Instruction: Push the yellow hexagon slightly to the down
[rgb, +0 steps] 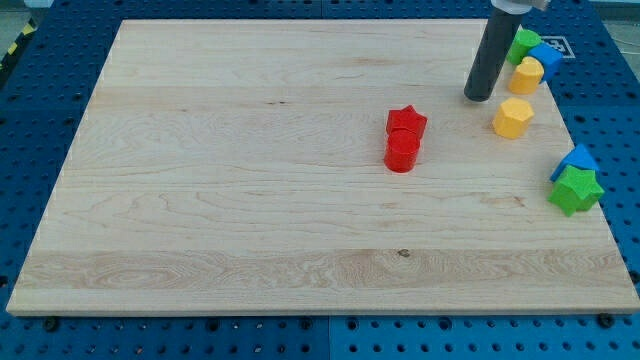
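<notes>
The yellow hexagon (513, 117) lies on the wooden board near the view's right, upper part. My tip (479, 97) rests on the board just up and to the left of it, a small gap apart. A second yellow block (526, 75) lies above the hexagon, right of the rod.
A green block (521, 42) and a blue block (546, 55) sit at the top right by the rod. A red star (407, 122) touches a red cylinder (402, 152) near the middle. A blue block (577, 160) and a green star (576, 190) lie at the right edge of the wooden board (250, 180).
</notes>
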